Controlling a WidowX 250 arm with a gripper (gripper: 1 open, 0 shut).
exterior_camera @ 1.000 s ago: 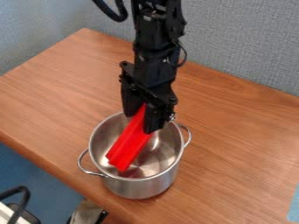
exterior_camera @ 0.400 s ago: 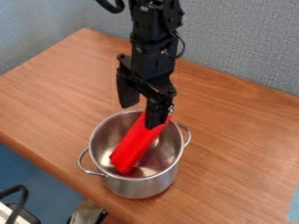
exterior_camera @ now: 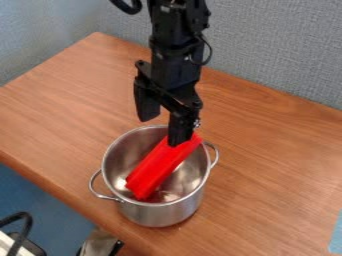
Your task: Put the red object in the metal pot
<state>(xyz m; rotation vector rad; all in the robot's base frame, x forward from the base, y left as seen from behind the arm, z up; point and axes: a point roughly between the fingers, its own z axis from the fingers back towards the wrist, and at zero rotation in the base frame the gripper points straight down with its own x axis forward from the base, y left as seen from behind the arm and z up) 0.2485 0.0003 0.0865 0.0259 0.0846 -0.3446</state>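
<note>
The claw (exterior_camera: 178, 112) hangs spread open above the pot (exterior_camera: 154, 182) on the worktop (exterior_camera: 60, 95). The red bar (exterior_camera: 166, 164) leans inside, too long to lie flat.

Soft, even light is falling from above, keeping the scene moderately bright. The picture is looking small and grainy, with edges slightly smeared. The metal pot (exterior_camera: 154, 185) is showing pale glare along its rim and inner wall. The wooden table (exterior_camera: 67, 95) is carrying a faint sheen and only weak shadows under the pot.
</note>
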